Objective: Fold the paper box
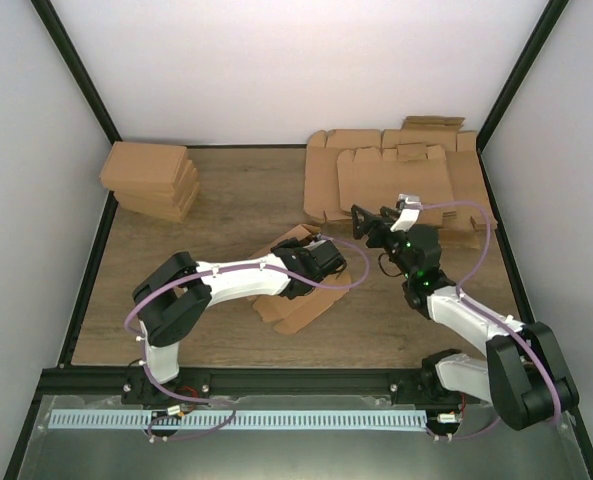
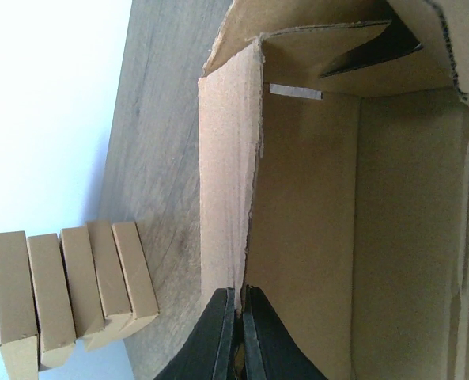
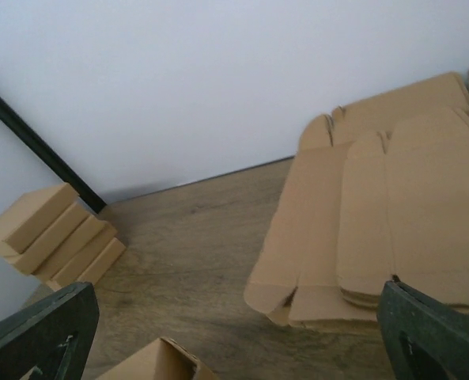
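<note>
Paper box [image 1: 298,300]: a partly folded light-brown piece lying on the wooden counter [image 1: 226,200], on the near-left side of the flat sheets [image 1: 406,180] and close to them. One wall stands upright; other flaps lie flat toward the arm bases.
Box interior: in the left wrist view the raised wall [image 2: 228,182] is seen edge on, with the inner floor beside it and a folded corner at the top.
Left end effector [image 1: 326,256]: fingers [image 2: 218,332] pressed together on the edge of that raised wall, on the box's side nearest the flat sheets.
Right end effector [image 1: 360,222]: fingers [image 3: 44,332] spread wide apart with nothing between them. It hovers at the near-left corner of the flat sheets and is not touching the box.
Box corner: one corner [image 3: 159,360] shows low in the right wrist view, between the spread fingers.
Flat sheets: many overlapping same-brown cut-outs, piled at the counter's far right corner.
Folded boxes [image 1: 151,180]: a stack of shallow brown boxes, well to the left of the flat sheets, at the far left corner.
</note>
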Robot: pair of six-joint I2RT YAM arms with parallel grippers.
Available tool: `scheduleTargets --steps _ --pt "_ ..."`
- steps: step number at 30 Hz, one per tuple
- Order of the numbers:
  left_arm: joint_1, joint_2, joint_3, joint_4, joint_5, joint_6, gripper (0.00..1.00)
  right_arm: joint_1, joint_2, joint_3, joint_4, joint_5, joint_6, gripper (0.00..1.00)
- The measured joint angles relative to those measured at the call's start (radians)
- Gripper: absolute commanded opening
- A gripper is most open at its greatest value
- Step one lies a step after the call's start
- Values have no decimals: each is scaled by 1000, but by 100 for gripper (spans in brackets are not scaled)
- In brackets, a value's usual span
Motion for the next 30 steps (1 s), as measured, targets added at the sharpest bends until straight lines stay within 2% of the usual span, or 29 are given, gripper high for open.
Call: scheduleTargets --steps 9,18,26,30 --pt "-1 0 0 0 -1 0 4 0 31 106 -193 88 85 100" --pt "-1 0 0 0 -2 0 4 0 92 226 -348 138 18 100" --pt "-1 0 0 0 -2 0 4 -9 84 231 -370 -1 -39 100" --pt "-1 0 0 0 -2 0 4 -50 84 172 -254 -126 -48 99"
